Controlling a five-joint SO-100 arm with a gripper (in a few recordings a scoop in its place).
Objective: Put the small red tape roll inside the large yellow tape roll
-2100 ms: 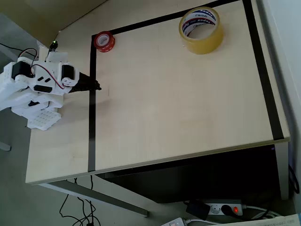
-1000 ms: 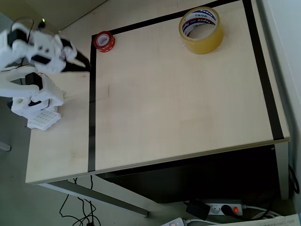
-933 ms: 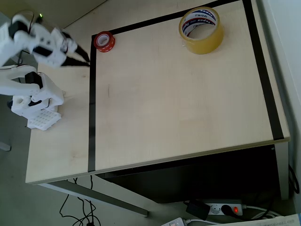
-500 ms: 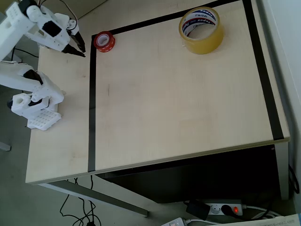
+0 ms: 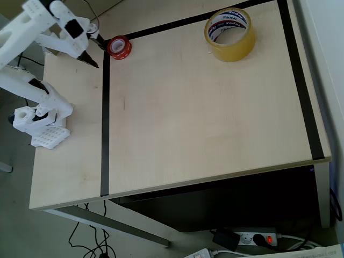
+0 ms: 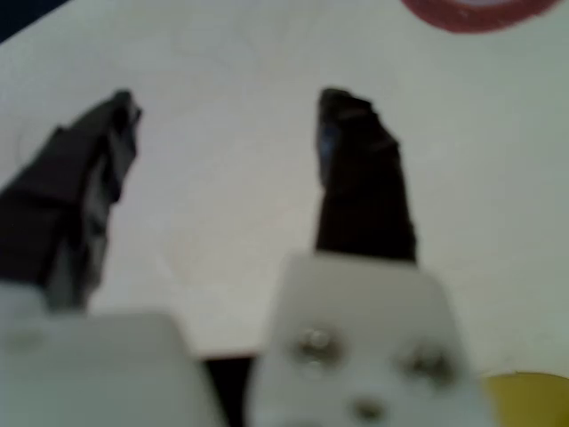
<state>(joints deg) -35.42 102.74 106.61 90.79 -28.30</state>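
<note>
Red is what I am steering for: the small red tape roll (image 5: 119,47), a bright ring with a pale core, lies flat by the corner of the black tape lines on the pale wooden table (image 5: 204,113). My white arm's gripper (image 5: 95,49) hangs just beside it, dark fingers (image 6: 360,169) spread wide and holding nothing. The large yellow tape roll (image 5: 230,34), translucent amber with a printed white core, sits well apart along the far edge. I judge the risk is a fingertip nudging the light ring away.
</note>
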